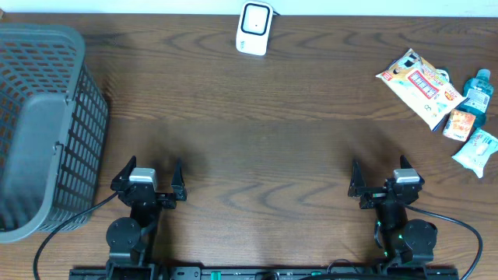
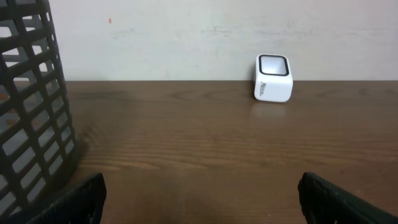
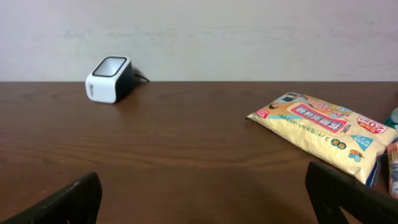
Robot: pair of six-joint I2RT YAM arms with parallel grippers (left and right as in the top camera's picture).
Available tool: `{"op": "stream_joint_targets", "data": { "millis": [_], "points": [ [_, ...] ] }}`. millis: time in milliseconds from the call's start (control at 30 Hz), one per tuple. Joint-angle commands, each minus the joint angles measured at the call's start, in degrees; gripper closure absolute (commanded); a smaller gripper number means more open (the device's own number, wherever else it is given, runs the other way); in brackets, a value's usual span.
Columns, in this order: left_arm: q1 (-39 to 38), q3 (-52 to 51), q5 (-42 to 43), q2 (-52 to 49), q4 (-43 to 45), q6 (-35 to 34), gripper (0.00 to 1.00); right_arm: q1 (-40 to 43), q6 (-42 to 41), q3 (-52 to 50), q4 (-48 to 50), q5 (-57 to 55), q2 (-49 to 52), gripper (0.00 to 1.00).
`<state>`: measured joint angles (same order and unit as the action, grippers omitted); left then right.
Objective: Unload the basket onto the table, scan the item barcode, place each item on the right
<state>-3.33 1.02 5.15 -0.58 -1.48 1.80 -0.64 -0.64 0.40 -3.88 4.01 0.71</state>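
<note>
Lying flat near the right edge of the dark wooden table (image 1: 257,140), well apart from both arms: a cream-and-yellow packet (image 1: 416,84) with a red-and-white printed panel, just beside, perhaps touching, a blue bottle (image 1: 475,95) and an orange pack (image 1: 461,123). Standing at the far edge, centre: a white scanner (image 1: 254,28) with a dark window. Parked at the near edge, jaws spread wide, holding nothing: left gripper (image 1: 152,175) and right gripper (image 1: 383,180). Far left, a grey mesh basket (image 1: 47,124).
</note>
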Motion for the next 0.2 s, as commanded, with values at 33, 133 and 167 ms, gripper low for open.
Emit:
{"op": "stream_joint_targets", "data": {
  "millis": [33, 133, 167],
  "points": [
    [-0.2, -0.8, 0.2, 0.3, -2.3, 1.0, 0.02, 0.3, -0.6, -0.1, -0.2, -0.5, -0.4, 0.01],
    [-0.2, -0.8, 0.2, 0.3, -2.3, 1.0, 0.02, 0.3, -0.6, -0.1, -0.2, -0.5, -0.4, 0.01],
    [-0.2, -0.8, 0.1, 0.3, -2.3, 1.0, 0.02, 0.3, -0.6, 0.0, -0.2, -0.5, -0.4, 0.01]
  ]
}}
